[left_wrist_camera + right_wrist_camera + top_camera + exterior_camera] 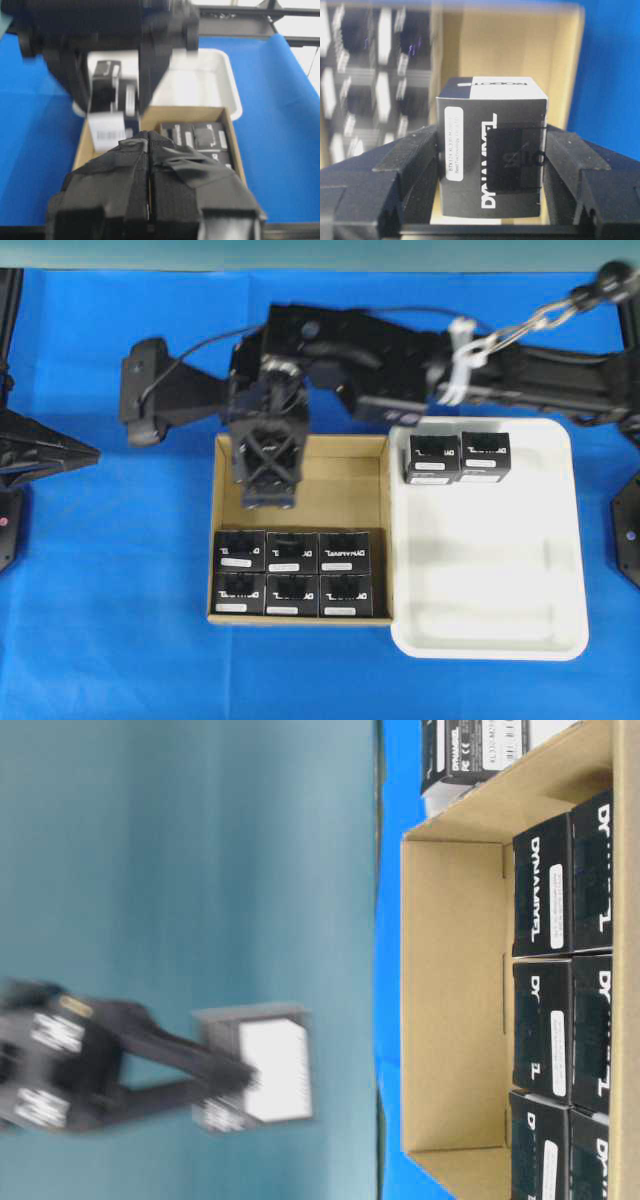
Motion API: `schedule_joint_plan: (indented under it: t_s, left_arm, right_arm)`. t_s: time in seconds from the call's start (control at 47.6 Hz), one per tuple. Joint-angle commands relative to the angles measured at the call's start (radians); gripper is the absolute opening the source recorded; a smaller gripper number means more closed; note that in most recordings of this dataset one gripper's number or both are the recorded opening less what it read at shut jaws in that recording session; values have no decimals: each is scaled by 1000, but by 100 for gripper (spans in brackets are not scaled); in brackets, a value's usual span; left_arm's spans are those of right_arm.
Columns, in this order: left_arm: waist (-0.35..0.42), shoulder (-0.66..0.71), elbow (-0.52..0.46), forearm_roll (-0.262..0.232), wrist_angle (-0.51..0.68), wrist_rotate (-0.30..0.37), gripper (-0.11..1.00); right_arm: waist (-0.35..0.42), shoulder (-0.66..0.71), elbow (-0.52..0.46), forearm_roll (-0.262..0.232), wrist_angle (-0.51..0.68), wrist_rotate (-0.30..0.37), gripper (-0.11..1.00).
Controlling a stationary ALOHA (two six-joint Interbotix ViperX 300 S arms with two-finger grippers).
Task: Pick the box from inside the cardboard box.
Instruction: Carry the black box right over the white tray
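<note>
The right gripper (492,165) is clamped on one small black cuboid box with white lettering and a white label (492,150), a finger (405,165) pressed to each side. The box is lifted clear, hanging above the bare far half of the brown corrugated cardboard box with low walls (345,485). In the overhead view the gripper (268,465) hides the held box.

Six identical black boxes (292,573) remain in the carton, packed two rows by three against its near wall. Two more black boxes (458,456) sit side by side in the far corner of the white plastic tray (500,570), which lies touching the carton's right wall. Both containers rest on a blue table cover (100,620).

The left gripper (149,175) hangs back from the carton with its padded fingers (190,175) pressed together on nothing. The table-level view is blurred around the right arm.
</note>
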Motion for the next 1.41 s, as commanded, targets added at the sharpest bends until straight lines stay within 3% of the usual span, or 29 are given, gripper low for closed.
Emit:
schedule_joint_plan:
  t_s: [0.0,0.294,0.546,0.841,1.114,1.387]
  left_arm:
    - [2,9,-31,2,-6,-2,-6]
    - [2,3,-32,2,-5,-2,-6]
    - [2,5,-32,3,-6,-2,-6]
    - [3,5,-32,2,-6,-3,-6]
    - [2,5,-35,2,-6,-5,-6]
    - [2,8,-35,2,-6,-5,-6]
  right_arm:
    - [-5,-63,-6,2,26,0,61]
    - [3,-232,150,5,29,64,61]
    - [3,-402,423,6,-28,106,61]
    - [18,-546,706,6,-190,213,61]
    - [44,-601,942,3,-330,210,61]
    - [80,-592,1095,-2,-531,173,61]
